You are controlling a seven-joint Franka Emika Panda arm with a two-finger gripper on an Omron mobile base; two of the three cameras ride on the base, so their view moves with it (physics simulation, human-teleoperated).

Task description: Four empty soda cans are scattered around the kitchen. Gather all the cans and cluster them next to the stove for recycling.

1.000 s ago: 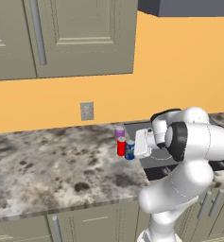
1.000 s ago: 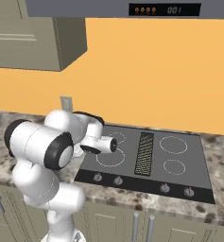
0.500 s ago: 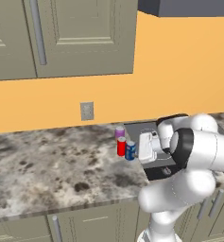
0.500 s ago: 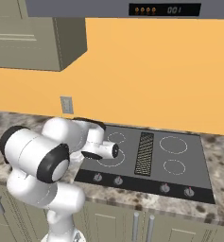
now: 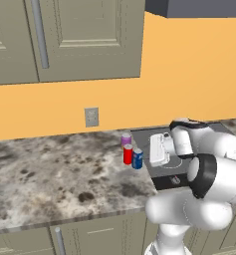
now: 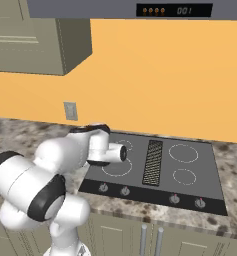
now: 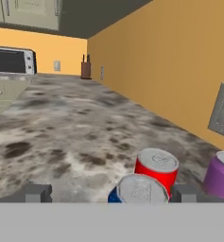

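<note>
Blue can point(image 7: 141, 190) sits nearest, just left of the stove point(image 5: 162, 175) edge, beyond the spread-open, empty end effector point(image 7: 108, 193) fingertips. Red can point(image 7: 156, 168) touches behind it, purple can point(image 7: 221, 176) beyond. Risk: a careless retreat could clip and topple the cluster on the countertop point(image 5: 55, 169).

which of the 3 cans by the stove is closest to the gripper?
The blue can: it sits just in front of the open gripper's fingertips, with the red can just behind it and the purple can off toward the wall.
</note>
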